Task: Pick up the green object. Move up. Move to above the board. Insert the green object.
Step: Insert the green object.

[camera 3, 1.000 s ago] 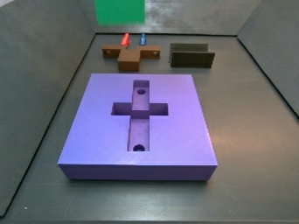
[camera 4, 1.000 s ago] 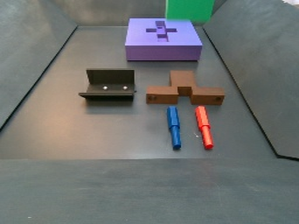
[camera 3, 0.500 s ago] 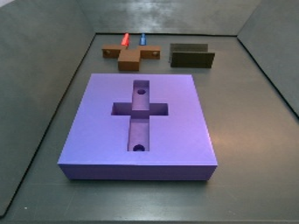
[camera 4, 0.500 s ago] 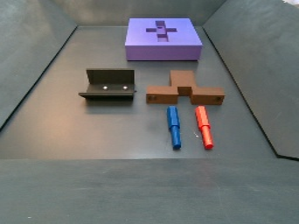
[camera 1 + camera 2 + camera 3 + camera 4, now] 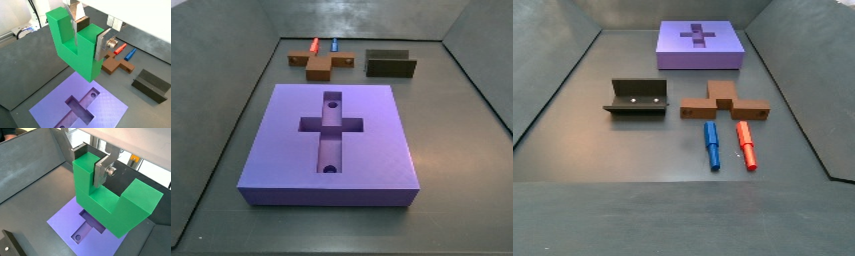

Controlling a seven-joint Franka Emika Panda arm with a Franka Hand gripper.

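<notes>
Board: we see the purple board (image 5: 333, 135) flat on the floor, cross recess up.
Green object: the bright green object (image 5: 75, 46) hangs above the board, prongs upward.
Gripper: our gripper (image 5: 87, 34), out of both side views, is clamped on one prong.

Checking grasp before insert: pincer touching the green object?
Touching. In both wrist views the pincer has its silver fingers pressed flat against one prong of the green object, held above the board.
</notes>
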